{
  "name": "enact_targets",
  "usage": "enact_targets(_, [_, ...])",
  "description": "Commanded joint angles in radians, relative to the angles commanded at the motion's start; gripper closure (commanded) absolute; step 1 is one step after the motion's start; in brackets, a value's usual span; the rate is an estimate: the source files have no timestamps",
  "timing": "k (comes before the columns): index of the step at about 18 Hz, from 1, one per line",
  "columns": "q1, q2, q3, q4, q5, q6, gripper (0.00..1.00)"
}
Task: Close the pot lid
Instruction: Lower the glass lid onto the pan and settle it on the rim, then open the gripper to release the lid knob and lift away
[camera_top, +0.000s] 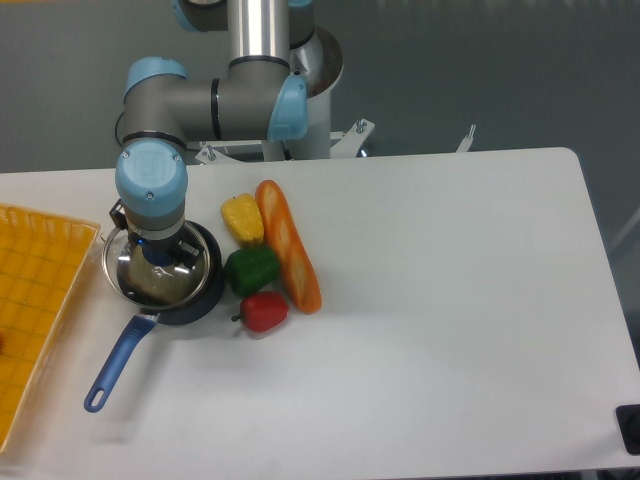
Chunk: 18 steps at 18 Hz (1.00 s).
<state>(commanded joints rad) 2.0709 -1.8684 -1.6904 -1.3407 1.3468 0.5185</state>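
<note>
Tilted a little over the pot (190, 300), the gripper (160, 256) sits at the centre of the lid (135, 280), where the knob should be. The jaws show on either side, but I cannot tell whether they grip it or stand apart.

Pot and lid are at about nine o'clock on the white table (450, 320). The lid lies over the pot but looks shifted a little toward nine o'clock, with the pot's dark rim showing at three and five o'clock. The blue handle (115, 362) runs out toward seven o'clock.

Judging by its look, the lid is glass with a thin metal rim: stiff, smooth, fairly light and breakable. The centre knob is the sensible hold, and it should be set down gently.

Room is tight. A yellow pepper (242, 217), a green pepper (250, 268) and a red pepper (264, 311) crowd the pot's three o'clock side, with a long orange loaf (288, 244) just beyond. An orange tray (40, 300) lies near at nine o'clock. Open table lies well apart, toward three and five o'clock.
</note>
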Motion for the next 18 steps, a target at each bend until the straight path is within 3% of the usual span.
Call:
enact_targets(2, [0.0, 0.0, 0.0, 0.002, 0.002, 0.0, 0.19])
enact_targets(9, [0.003, 0.005, 0.002, 0.0, 0.002, 0.002, 0.01])
enact_targets(18, [0.026, 0.024, 0.014, -0.002, 0.005, -0.002, 0.0])
